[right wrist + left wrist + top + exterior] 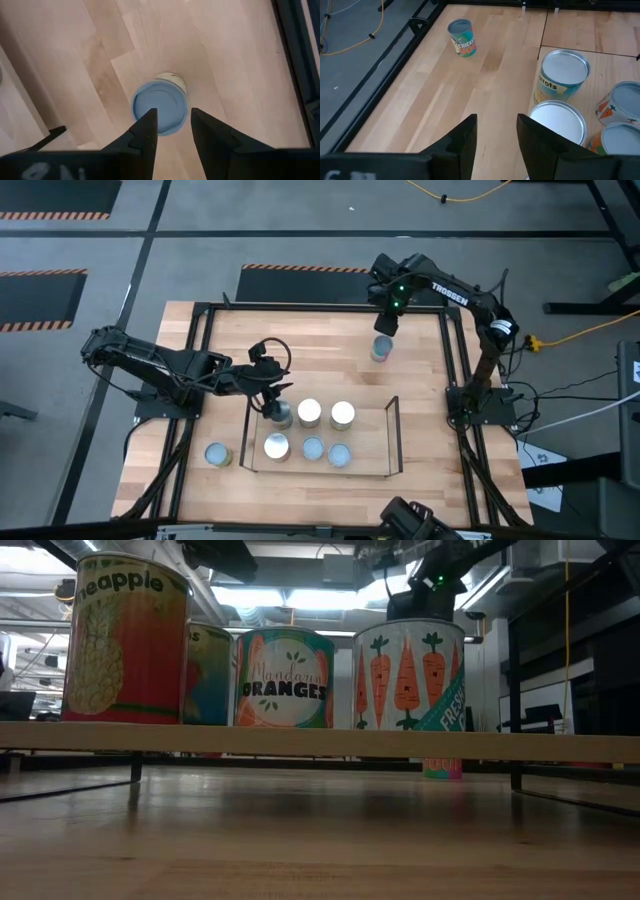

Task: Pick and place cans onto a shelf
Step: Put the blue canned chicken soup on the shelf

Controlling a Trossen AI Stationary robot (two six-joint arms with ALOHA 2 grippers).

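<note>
The shelf (pixel 368 462) holds several cans in two rows, standing on their bases; in the low view they include pineapple (pixel 125 640), mandarin oranges (pixel 285 677) and carrots (pixel 408 675). My left gripper (pixel 270 402) hovers open at the shelf's far left corner, beside a white-topped can (pixel 557 125), with nothing between its fingers (pixel 496 130). My right gripper (pixel 383 325) is open, above a blue-topped soup can (pixel 159 107) standing on the table behind the shelf (pixel 381 349). Its fingers stand over the can's top on either side. Another can (pixel 217 454) stands on the table left of the shelf.
The shelf's black wire frame (pixel 395 420) rises at its ends. Black rails (pixel 200 350) frame the tabletop. Bare wood lies between the shelf's far edge and the soup can (pixel 461 37).
</note>
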